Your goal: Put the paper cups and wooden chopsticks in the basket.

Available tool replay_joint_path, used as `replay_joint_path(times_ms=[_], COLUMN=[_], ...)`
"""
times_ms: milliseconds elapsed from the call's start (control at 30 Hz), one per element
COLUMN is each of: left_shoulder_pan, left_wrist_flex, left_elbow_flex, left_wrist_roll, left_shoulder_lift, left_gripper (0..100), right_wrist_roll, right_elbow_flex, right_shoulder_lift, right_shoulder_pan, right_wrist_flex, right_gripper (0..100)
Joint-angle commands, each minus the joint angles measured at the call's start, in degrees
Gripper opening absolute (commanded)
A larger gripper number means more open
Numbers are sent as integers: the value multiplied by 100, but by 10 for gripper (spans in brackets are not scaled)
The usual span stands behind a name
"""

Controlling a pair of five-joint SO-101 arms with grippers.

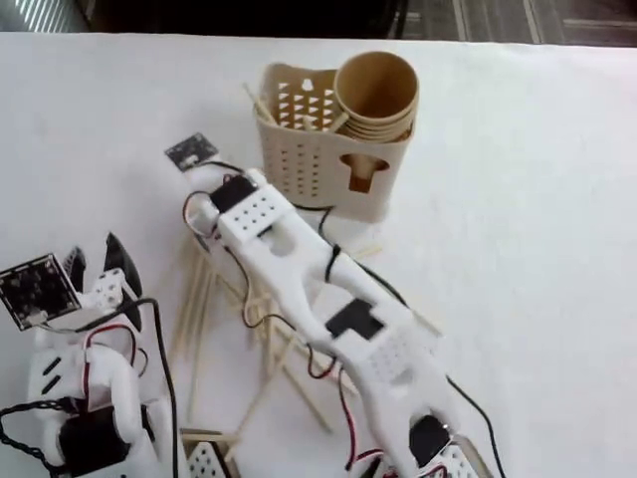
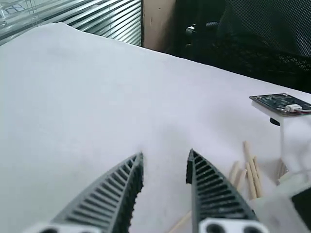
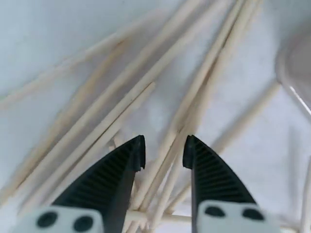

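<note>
A cream perforated basket (image 1: 299,169) stands at the back of the table with stacked paper cups (image 1: 376,95) inside it and a chopstick (image 1: 261,106) leaning in its corner. Many wooden chopsticks (image 1: 199,299) lie scattered on the white cloth in front of it. My right arm (image 1: 254,214) stretches over that pile; my right gripper (image 3: 164,150) is open just above crossed chopsticks (image 3: 146,92), some running under the gap. My left gripper (image 2: 165,162) is open over bare cloth at the near left (image 1: 97,261), with a few chopstick ends (image 2: 250,170) beside it.
A pale rounded edge (image 3: 296,73) sits beside the chopstick pile in the right wrist view. The right arm's camera board (image 2: 282,103) juts out beside the basket. White cloth stretches wide to the right of the basket (image 1: 528,219).
</note>
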Motion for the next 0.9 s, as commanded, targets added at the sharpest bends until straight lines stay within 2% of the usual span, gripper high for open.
replay_joint_path(times_ms=[0,600,733,867], left_shoulder_pan=[-40,-40,-40,-40], left_wrist_flex=[9,9,9,9], left_elbow_flex=[-53,-62,-62,-62], left_wrist_roll=[18,9,9,9], left_shoulder_lift=[-31,-31,-31,-31], left_gripper=[158,158,158,158], right_wrist_roll=[-97,-105,-53,-53], right_elbow_flex=[-642,-1916,-2013,-2356], right_shoulder_lift=[268,1473,1534,1534], right_shoulder_pan=[-4,391,391,409], right_wrist_flex=[233,1165,1121,1349], right_gripper=[141,137,12,15])
